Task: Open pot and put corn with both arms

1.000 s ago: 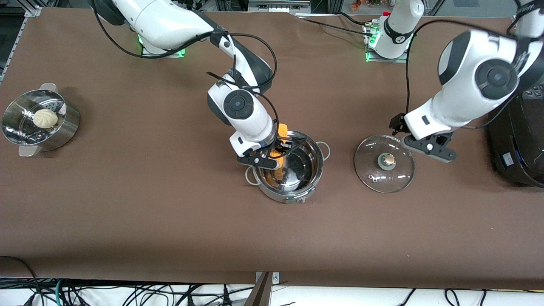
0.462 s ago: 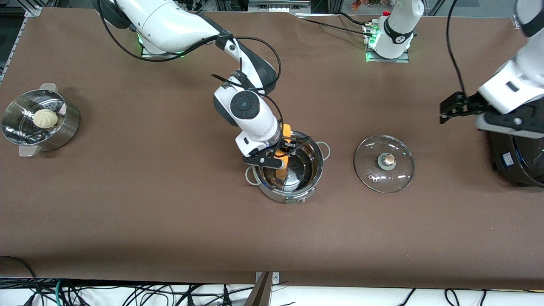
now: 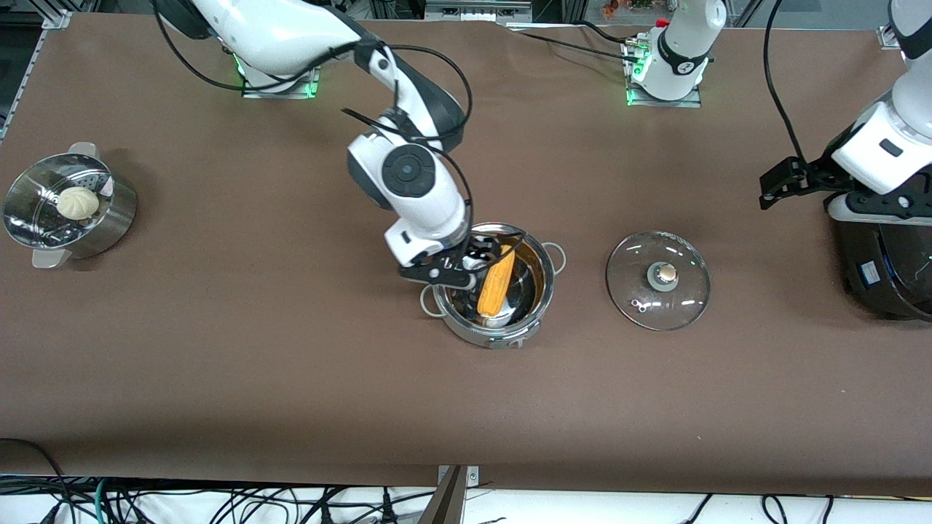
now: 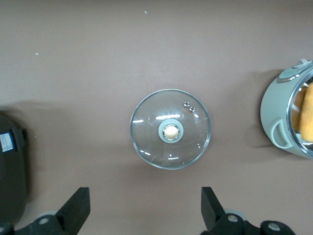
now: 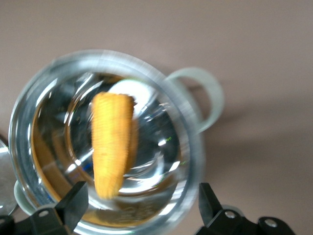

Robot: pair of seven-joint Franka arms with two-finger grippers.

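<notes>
The shiny steel pot (image 3: 535,309) stands uncovered at the table's middle. The yellow-orange corn (image 3: 496,281) lies loose inside it, leaning on the wall. My right gripper (image 3: 462,268) hovers open and empty over the pot's rim toward the right arm's end. In the right wrist view, the corn (image 5: 112,142) lies in the pot (image 5: 188,147) between the spread fingers of the gripper (image 5: 140,203). The glass lid (image 3: 659,280) lies flat on the table beside the pot. My left gripper (image 3: 866,209) is raised over the black cooker's edge. In the left wrist view this gripper (image 4: 142,210) is open and empty, away from the lid (image 4: 170,129).
A black round cooker (image 3: 888,269) stands at the left arm's end of the table. A steel steamer pot (image 3: 109,225) holding a pale bun (image 3: 78,202) stands at the right arm's end. Bare brown table lies nearer the front camera.
My right gripper has let go of the corn, which now lies in the pot, and drawn back a little. My left arm moved away from the lid and up over the cooker.
</notes>
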